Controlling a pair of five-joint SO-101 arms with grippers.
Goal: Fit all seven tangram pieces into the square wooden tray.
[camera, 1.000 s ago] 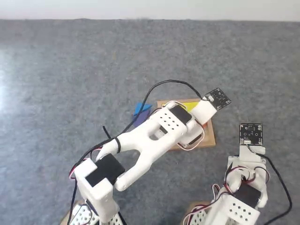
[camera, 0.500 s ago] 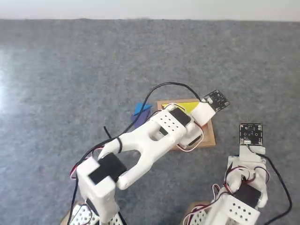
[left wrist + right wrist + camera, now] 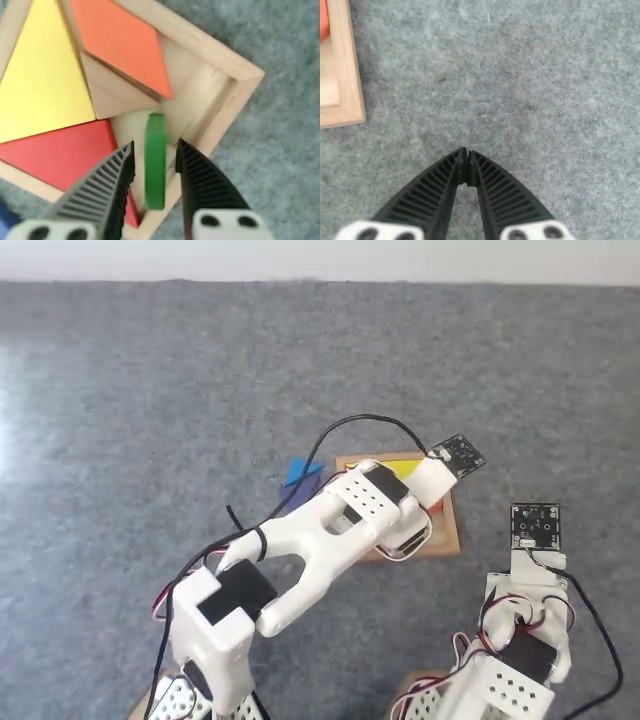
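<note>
As seen from the left wrist, shows green piece [image 3: 155,160] standing on edge midway between the left jaws, parted slightly wider than its thickness, with a thin gap on either side and so apparently no hold on it. Judged to be on edge for want of room: stands in a narrow corner gap of the square wooden tray [image 3: 235,95], hemmed by red triangle [image 3: 65,150] beside one jaw and the tray wall beside the other; probably needs tipping flat to seat. Beyond the jaw tips, shows yellow triangle [image 3: 45,85] and orange parallelogram [image 3: 120,45] lying flat in the tray. From the high view, masks that corner beneath the left arm [image 3: 330,530] but adds blue piece [image 3: 303,473] lying outside the tray on the grey worktop [image 3: 150,390], well apart from the jaws; hence task judged unfinished. From the right wrist, shows right jaws pressed together on nothing over bare worktop, with a tray corner off to one side ahead of the tips.
</note>
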